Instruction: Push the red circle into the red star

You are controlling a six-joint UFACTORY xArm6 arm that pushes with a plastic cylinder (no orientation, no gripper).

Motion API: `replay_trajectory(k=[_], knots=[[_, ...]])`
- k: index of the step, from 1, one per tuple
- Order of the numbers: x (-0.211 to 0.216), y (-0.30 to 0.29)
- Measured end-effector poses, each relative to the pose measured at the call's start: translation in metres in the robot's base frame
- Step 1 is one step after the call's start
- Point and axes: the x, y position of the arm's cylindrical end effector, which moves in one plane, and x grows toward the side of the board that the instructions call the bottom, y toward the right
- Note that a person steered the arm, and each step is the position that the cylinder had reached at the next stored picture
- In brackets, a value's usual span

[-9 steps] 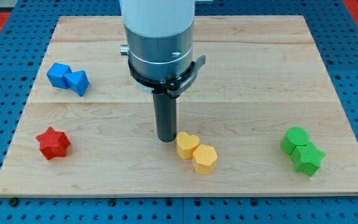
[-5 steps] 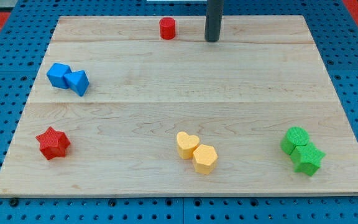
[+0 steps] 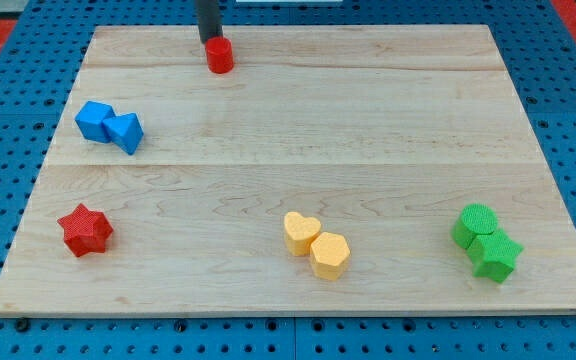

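The red circle point(image 3: 219, 56), a short red cylinder, stands near the view's top edge of the wooden board, left of centre. My tip point(image 3: 210, 41) is directly behind it, at its upper-left side, touching or almost touching it. The red star point(image 3: 85, 230) lies far away at the view's lower left of the board. The rod rises out of the view's top.
Two blue blocks point(image 3: 109, 126) touch each other at the left, between the red circle and the red star. A yellow heart point(image 3: 300, 232) and a yellow hexagon point(image 3: 330, 255) sit at bottom centre. Two green blocks point(image 3: 485, 241) sit at the lower right. The board's edge point(image 3: 288, 308) runs along the bottom.
The rod went from the yellow heart to the top of the board, then leftward to behind the red circle. The red circle has shifted left and slightly down.
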Motion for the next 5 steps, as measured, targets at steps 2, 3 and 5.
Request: replay_trajectory(k=[2, 3, 5], knots=[[0.072, 0.08], [0.125, 0.01], [0.143, 0.012]])
